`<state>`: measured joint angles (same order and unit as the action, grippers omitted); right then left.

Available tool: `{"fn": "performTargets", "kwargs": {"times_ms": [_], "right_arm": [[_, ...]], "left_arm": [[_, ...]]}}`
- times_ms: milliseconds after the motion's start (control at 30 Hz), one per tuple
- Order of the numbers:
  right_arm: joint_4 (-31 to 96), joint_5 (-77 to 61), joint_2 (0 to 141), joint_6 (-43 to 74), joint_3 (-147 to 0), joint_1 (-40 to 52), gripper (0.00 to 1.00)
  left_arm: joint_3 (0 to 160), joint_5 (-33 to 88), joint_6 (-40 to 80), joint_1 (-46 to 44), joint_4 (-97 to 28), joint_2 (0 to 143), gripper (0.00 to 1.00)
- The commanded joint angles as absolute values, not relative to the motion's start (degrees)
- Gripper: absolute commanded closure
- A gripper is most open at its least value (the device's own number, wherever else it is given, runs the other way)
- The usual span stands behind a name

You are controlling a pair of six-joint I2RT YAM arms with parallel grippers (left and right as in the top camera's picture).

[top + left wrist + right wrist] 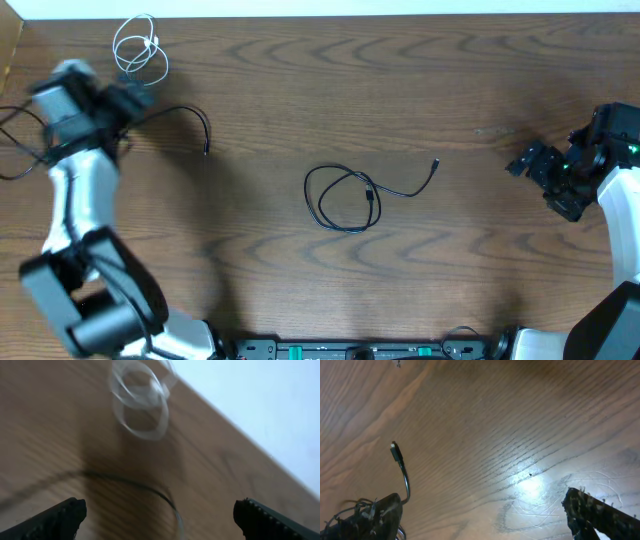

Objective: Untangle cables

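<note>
A white cable (140, 47) lies coiled in small loops at the far left of the table; it shows blurred in the left wrist view (141, 404). A black cable (185, 115) arcs out from beside my left gripper (128, 100) and also shows in the left wrist view (150, 490). The left gripper (160, 520) is open and empty, just below the white coil. Another black cable (350, 195) lies looped at the table's middle, its plug end (396, 452) in the right wrist view. My right gripper (528, 160) is open and empty at the right.
Thick black arm cables (20, 145) run by the left arm at the table's left edge. The table's far edge (400, 16) meets a white surface. The wood has scratch marks (580, 495) under the right gripper.
</note>
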<state>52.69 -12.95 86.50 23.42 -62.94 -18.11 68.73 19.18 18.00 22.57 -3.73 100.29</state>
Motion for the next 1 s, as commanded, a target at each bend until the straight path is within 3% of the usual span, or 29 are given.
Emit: {"fn": "performTargets", "kwargs": {"times_ms": [0,367,467,600,767,967], "right_arm": [[52.7,-12.5,85.8,22.7,-63.2,-18.3,0.01],[52.7,-12.5,85.8,22.7,-63.2,-18.3,0.01],[52.7,-12.5,85.8,22.7,-63.2,-18.3,0.01],[52.7,-12.5,85.8,22.7,-63.2,-18.3,0.01],[52.7,-12.5,85.8,22.7,-63.2,-18.3,0.01],[52.7,-12.5,85.8,22.7,-63.2,-18.3,0.01]], "left_arm": [[69.2,17.0,17.0,16.5,-4.1,104.8,0.0],[69.2,6.3,16.7,8.4,-4.2,115.7,0.0],[69.2,5.5,15.9,8.4,-4.1,116.8,0.43],[69.3,1.1,14.3,8.4,-3.8,116.0,0.91],[69.4,-5.6,8.9,8.4,-2.5,110.6,0.92],[69.4,-7.4,-10.2,8.4,4.2,99.8,0.93]]}}
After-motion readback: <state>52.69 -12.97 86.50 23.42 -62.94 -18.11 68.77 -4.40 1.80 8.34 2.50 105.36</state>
